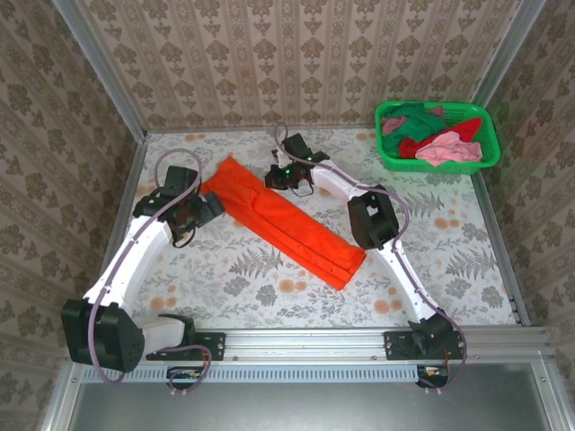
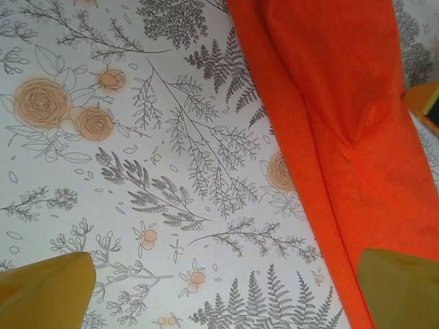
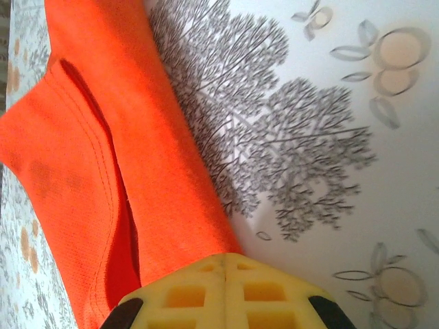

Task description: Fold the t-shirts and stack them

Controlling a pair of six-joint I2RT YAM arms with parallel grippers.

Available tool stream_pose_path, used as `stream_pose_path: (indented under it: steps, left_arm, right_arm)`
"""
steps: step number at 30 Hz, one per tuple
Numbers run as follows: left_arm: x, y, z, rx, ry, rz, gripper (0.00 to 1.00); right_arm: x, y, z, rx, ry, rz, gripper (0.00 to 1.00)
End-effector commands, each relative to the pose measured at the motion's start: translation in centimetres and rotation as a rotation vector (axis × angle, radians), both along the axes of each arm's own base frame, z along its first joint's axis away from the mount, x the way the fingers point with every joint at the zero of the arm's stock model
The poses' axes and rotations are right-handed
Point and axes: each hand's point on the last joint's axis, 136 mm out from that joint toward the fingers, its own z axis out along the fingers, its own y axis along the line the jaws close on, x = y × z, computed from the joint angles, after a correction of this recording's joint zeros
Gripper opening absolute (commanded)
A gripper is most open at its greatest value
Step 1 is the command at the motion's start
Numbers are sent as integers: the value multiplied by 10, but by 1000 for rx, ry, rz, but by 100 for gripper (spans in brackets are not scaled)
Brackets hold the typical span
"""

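A: Nearest in, left gripper [image 2: 223, 295]: yellow fingers [image 2: 48, 291] spread wide, gripping nothing, hovering over the floral table [image 2: 137, 171] just beside the orange t-shirt [image 1: 287, 224].

B: Lying mid-table as a long diagonal strip, apparently folded lengthwise. Soft matte knit, stitched hem. Right gripper [image 3: 226, 288]?

A: Shut at the strip's edge near its far end, no cloth pinched. Probably mid-fold. Next up: opening the fingers again.

B: Far right, green mesh basket [image 1: 381, 135], rigid plastic, holding crumpled shirts [image 1: 440, 144], pink, red, dark green.

Bright even light, soft shadows; wrist close-ups slightly blurred.
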Motion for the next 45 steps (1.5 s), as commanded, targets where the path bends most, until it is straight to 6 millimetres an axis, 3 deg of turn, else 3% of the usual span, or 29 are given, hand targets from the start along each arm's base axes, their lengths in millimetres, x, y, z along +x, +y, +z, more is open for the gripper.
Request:
stream_pose_path:
  steps: [1,7,9,10,12,13,22,32,33,35,37,42,45]
  left_arm:
    - [16,-9,9,-3,-41,-56,100]
    - [32,-19,9,-14,-45,-93,100]
    - [35,-23,8,-21,-45,-105,100]
    - [37,-25,7,-24,-45,-109,100]
    - [39,-28,7,-29,-47,-115,100]
    - [40,-29,7,-30,-51,-118,100]
    - [26,-23,5,-25,-45,-94,100]
    - [10,-14,-1,-29,-34,-56,100]
    - [10,-13,0,-29,-35,-54,100]
    - [9,-11,-1,-31,-35,-49,100]
    - [8,-10,-1,-33,-36,-47,100]
    - [8,-9,-1,-37,-38,-51,100]
    - [10,-10,0,-42,-44,-58,100]
  right_arm:
    - [24,-16,29,48,-41,-50,0]
    - [35,-43,39,38,-53,-85,0]
    - [33,-43,46,57,-62,-56,0]
    - [30,-40,48,64,-62,-38,8]
    - [24,-35,48,70,-61,-4,33]
    - [19,-30,47,69,-60,16,40]
    - [-20,-5,17,-47,-66,154,47]
    - [-54,-3,-17,-319,-135,303,41]
    - [-55,-3,-20,-332,-137,309,37]
    - [-58,-1,-21,-352,-141,319,20]
    - [-58,0,-20,-365,-151,314,1]
    - [-43,-2,0,-353,-182,245,0]
    - [-21,-15,18,-357,-213,144,0]
